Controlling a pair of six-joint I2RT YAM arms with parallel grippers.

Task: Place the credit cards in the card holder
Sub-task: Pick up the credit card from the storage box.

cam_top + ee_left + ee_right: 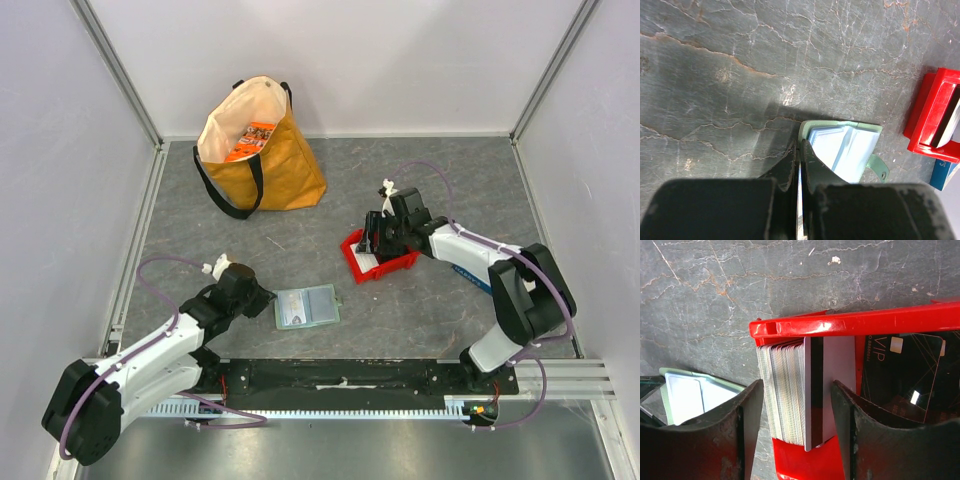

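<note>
The pale-green card holder (pixel 307 307) lies open on the table, its clear pockets up. It also shows in the left wrist view (pixel 847 147) and the right wrist view (pixel 687 395). My left gripper (pixel 263 297) is at the holder's left edge. In the left wrist view it (pixel 800 146) is shut on the edge of the holder. My right gripper (pixel 376 240) is open over the red bin (pixel 352 252). Its fingers (pixel 747 410) straddle an upright stack of credit cards (pixel 787 390) without pressing it. The outermost card (pixel 832 390) has a dark stripe.
The red bin (pixel 840 325) also holds a black VIP card (pixel 905 375) in its other part. A blue box (pixel 942 175) lies beside the bin. A tan tote bag (pixel 262 160) stands at the back left. Walls close in the table on three sides.
</note>
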